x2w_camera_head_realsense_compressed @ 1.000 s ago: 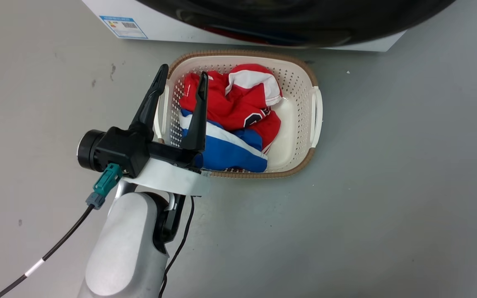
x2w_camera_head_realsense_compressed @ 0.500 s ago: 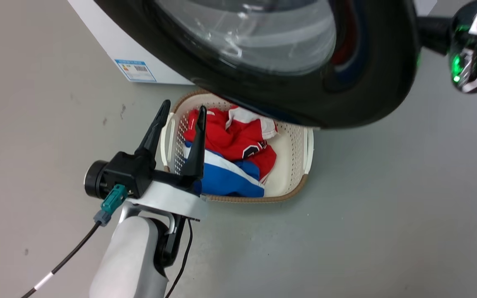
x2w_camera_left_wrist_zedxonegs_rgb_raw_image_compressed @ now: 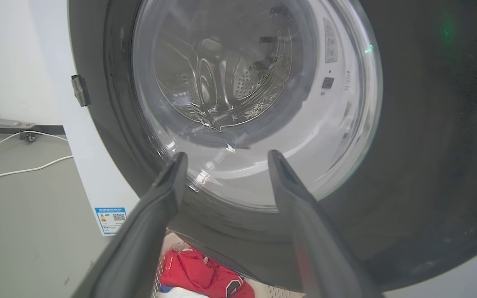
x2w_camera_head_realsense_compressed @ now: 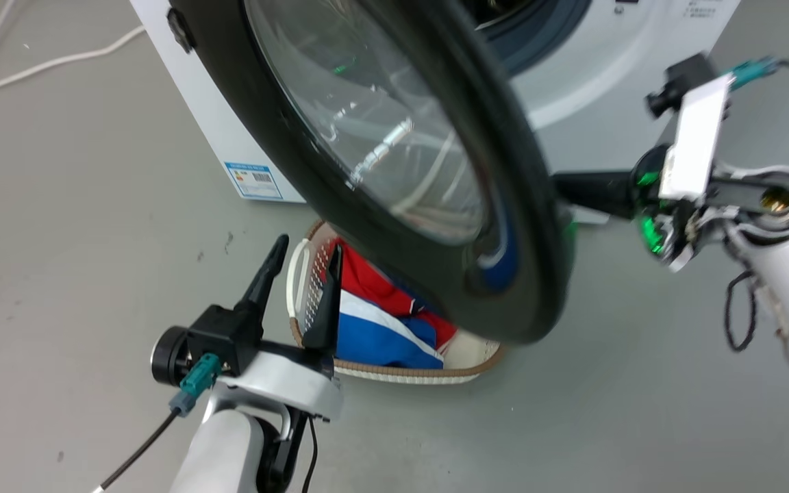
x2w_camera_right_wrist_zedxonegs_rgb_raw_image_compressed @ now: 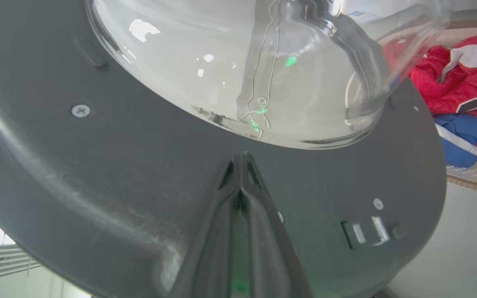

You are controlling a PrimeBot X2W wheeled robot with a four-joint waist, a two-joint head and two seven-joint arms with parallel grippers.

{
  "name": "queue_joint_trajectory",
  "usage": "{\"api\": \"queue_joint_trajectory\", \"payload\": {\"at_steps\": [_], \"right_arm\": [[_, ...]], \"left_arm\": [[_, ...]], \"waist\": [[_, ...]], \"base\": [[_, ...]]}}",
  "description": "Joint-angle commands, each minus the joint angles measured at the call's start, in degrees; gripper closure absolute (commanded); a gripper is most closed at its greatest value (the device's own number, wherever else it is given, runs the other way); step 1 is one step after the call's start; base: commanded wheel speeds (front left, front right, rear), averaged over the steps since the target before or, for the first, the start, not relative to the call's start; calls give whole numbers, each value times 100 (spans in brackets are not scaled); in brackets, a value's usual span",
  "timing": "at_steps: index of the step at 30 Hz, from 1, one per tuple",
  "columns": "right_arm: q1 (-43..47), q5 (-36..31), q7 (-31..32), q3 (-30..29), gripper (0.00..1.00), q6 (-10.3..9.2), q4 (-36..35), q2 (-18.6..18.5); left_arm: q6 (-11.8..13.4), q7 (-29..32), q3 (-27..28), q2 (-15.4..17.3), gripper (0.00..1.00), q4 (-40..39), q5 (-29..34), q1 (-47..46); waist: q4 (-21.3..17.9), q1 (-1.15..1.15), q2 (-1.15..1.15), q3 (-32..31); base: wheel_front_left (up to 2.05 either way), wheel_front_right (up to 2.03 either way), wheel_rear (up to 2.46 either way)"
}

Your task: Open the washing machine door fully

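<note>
So the washing machine door (x2w_camera_head_realsense_compressed: 381, 157) takes up the top middle of the head view, swung partway out from the white washer (x2w_camera_head_realsense_compressed: 230, 123) and seen at a slant. Its lower rim hangs right over the laundry basket (x2w_camera_head_realsense_compressed: 401, 373) at lower centre.

The basket's a cream perforated one with a brown woven-looking rim, sitting on the grey floor just in front of the washer. Inside there's a crumpled red and white garment (x2w_camera_head_realsense_compressed: 367, 281) with a blue and white one (x2w_camera_head_realsense_compressed: 381, 335) lying beside it toward the bottom of the frame. The door hides the far half of the basket. In the right wrist view the same clothes peek out at the upper right.

The left gripper (x2w_camera_head_realsense_compressed: 307, 248) sits at lower left, by the basket's left rim, its fingers spread apart with nothing between them. In the left wrist view they frame the bottom of the glass bowl, and you can see the steel drum (x2w_camera_left_wrist_zedxonegs_rgb_raw_image_compressed: 222, 82) through it. It looks empty.

The right gripper (x2w_camera_head_realsense_compressed: 562, 186) comes in from the right edge, fingers pressed together on nothing. In its wrist view the tips sit against the door's grey inner face, just under the glass.
</note>
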Motion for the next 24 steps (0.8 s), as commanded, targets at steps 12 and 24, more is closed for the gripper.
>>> {"api": "queue_joint_trajectory", "payload": {"at_steps": [12, 24], "right_arm": [[820, 408, -153, 484, 100, 2, -531, 430], [1131, 548, -469, 828, 100, 2, -823, 578]], "left_arm": [[-57, -15, -110, -2, 0, 195, 60, 434], [-102, -15, -110, -2, 0, 255, 100, 589]], "waist": [[154, 0, 0, -598], [169, 0, 0, -802]], "base": [[0, 0, 0], [0, 0, 0]]}}
